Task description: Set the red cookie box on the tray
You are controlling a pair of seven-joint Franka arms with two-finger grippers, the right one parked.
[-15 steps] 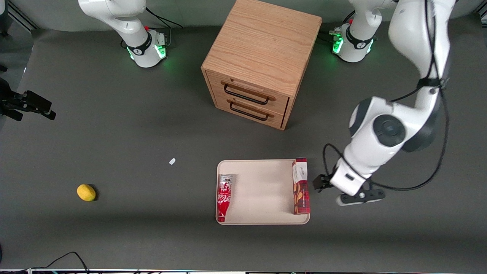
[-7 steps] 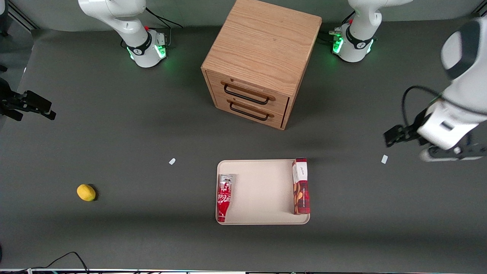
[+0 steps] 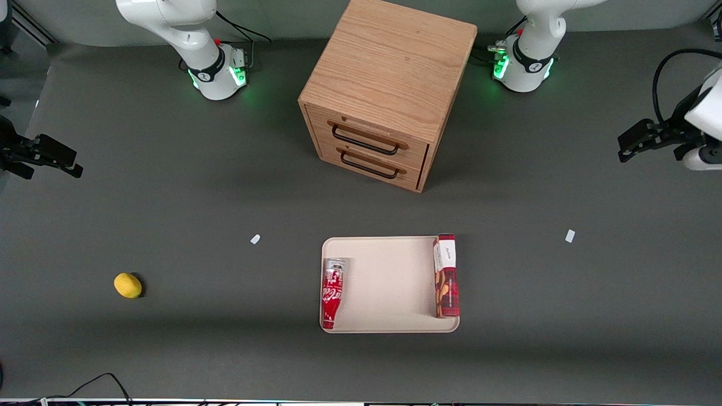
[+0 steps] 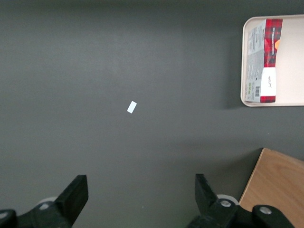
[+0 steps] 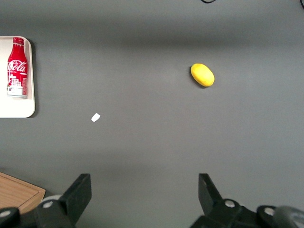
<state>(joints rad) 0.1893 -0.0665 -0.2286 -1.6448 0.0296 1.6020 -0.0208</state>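
Observation:
The red cookie box [image 3: 445,276] lies flat on the beige tray [image 3: 389,282], along the tray's rim toward the working arm's end. The left wrist view also shows the box [image 4: 265,61] resting on the tray [image 4: 292,61]. My left gripper [image 3: 702,158] hangs high over bare table, far off toward the working arm's end and well apart from the tray. In the wrist view the gripper [image 4: 140,197] is open, its jaws wide apart with only grey table between them.
A red Coca-Cola bottle [image 3: 331,293] lies on the tray's rim toward the parked arm's end. A wooden two-drawer cabinet [image 3: 389,90] stands farther from the camera than the tray. A yellow lemon [image 3: 128,285] and two small white scraps [image 3: 569,235] [image 3: 255,239] lie on the table.
My left gripper has pulled away from beside the tray, moving toward the working arm's end and farther from the camera. The cookie box has stayed on the tray.

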